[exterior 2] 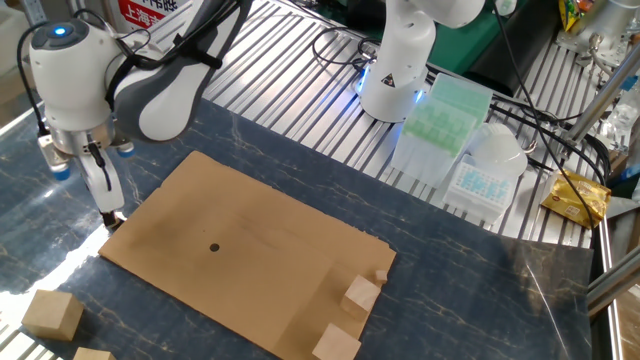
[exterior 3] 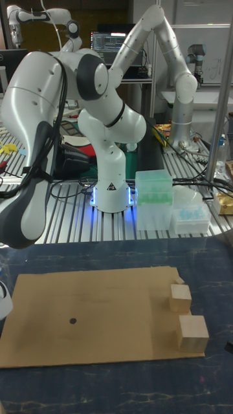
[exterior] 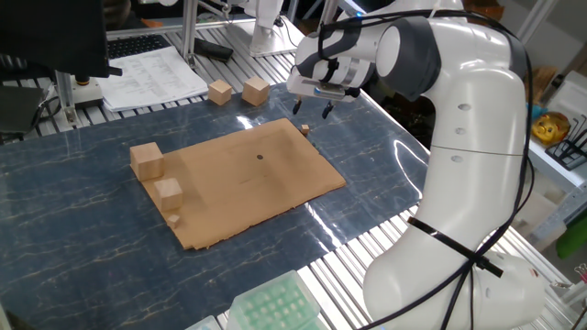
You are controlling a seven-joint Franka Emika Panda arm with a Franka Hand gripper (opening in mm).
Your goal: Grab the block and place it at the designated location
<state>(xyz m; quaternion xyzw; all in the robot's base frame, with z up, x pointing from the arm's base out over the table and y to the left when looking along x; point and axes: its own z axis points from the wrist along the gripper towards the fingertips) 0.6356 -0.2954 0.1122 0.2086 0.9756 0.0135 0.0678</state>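
Observation:
The block [exterior: 304, 128] is a tiny tan cube lying at the far corner of the brown cardboard sheet [exterior: 240, 194]; in the other fixed view the block [exterior 2: 118, 222] sits at the sheet's left corner. My gripper [exterior: 313, 110] hangs just above it, open, its two fingers spread and nothing between them. In the other fixed view the gripper [exterior 2: 109, 211] reaches almost down to the block. The designated location is a small dark dot [exterior: 260, 156] near the sheet's middle, also seen as the dot [exterior 2: 214, 247] and the dot [exterior 3: 72, 319].
Two larger tan cubes [exterior: 147, 160] [exterior: 168, 191] and another tiny cube [exterior: 172, 220] stand at the sheet's opposite end. Two more cubes [exterior: 219, 92] [exterior: 256, 91] lie on the table behind it. Green and clear tip boxes [exterior 2: 440, 110] stand near the robot base.

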